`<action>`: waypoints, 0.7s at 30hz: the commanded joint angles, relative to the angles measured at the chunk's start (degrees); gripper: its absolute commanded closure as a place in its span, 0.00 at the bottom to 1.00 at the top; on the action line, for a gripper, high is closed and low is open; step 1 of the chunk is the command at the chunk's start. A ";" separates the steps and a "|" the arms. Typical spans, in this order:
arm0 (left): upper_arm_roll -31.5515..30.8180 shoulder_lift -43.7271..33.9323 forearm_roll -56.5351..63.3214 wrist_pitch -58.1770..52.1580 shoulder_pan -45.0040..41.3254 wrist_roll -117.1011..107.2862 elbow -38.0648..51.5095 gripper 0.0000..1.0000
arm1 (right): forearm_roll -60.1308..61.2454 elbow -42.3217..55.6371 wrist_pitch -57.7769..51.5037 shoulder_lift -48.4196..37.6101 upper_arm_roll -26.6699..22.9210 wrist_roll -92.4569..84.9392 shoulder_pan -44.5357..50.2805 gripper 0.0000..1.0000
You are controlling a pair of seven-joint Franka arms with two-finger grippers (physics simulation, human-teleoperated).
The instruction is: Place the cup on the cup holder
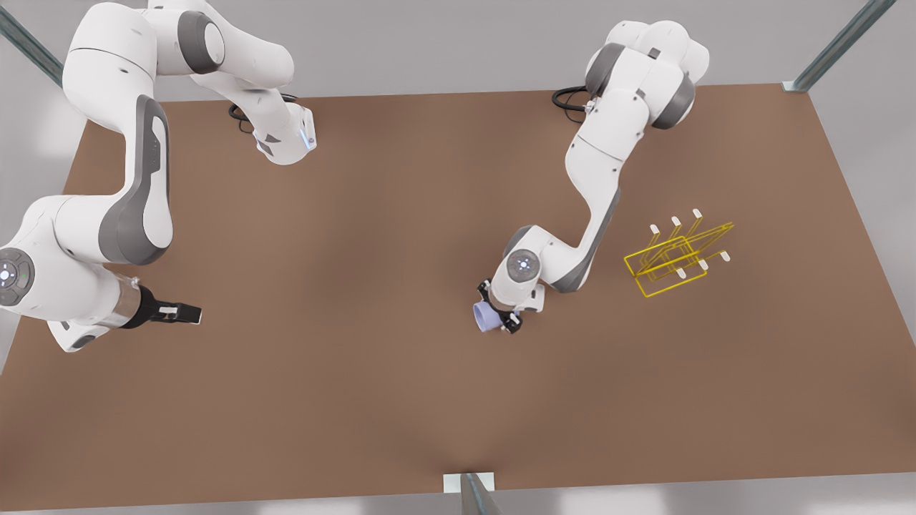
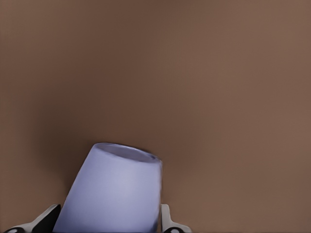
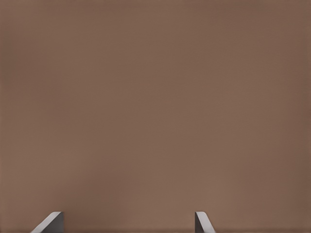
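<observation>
The lavender-blue cup (image 1: 485,315) sits between the fingers of my left gripper (image 1: 499,316), near the table's middle in the front view. In the left wrist view the cup (image 2: 114,191) fills the space between both fingers (image 2: 167,221), tilted, its open mouth pointing away from the wrist; my left gripper (image 2: 109,224) is shut on it. The yellow wire cup holder (image 1: 676,259) stands apart on the table toward the front view's right. My right gripper (image 1: 187,313) waits at the front view's left, open over bare table (image 3: 129,222).
A brown table (image 1: 358,236) carries everything. Metal frame posts (image 1: 837,46) stand at its corners, and another post (image 1: 472,493) at the near edge. Each arm's base has black cables (image 1: 565,96) at the far edge.
</observation>
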 commanded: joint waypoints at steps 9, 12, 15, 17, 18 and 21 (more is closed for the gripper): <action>0.08 -3.60 -0.02 -1.20 0.14 -0.32 0.35 0.26 | -0.48 -2.87 4.76 -2.62 -0.09 0.82 0.53 0.00; 1.40 -8.18 0.07 -12.44 0.14 3.46 0.17 0.25 | -0.48 -4.01 6.25 -3.24 -0.09 0.82 0.44 0.00; 6.76 -11.35 6.65 -36.17 0.41 3.19 8.34 0.25 | -0.48 -3.92 6.17 -3.06 -0.09 0.73 0.44 0.00; 6.76 -11.26 24.14 -52.08 -1.26 3.10 12.12 0.25 | -0.48 -3.84 6.08 -3.06 -0.09 0.73 0.53 0.00; 7.81 -11.26 30.11 -55.95 -3.45 4.50 13.09 0.25 | -0.48 -3.75 6.08 -2.98 0.00 0.73 0.53 0.00; 41.89 -6.79 32.15 -56.83 -27.88 20.14 9.67 0.25 | -0.48 -3.75 5.99 -2.98 -0.09 0.73 0.44 0.00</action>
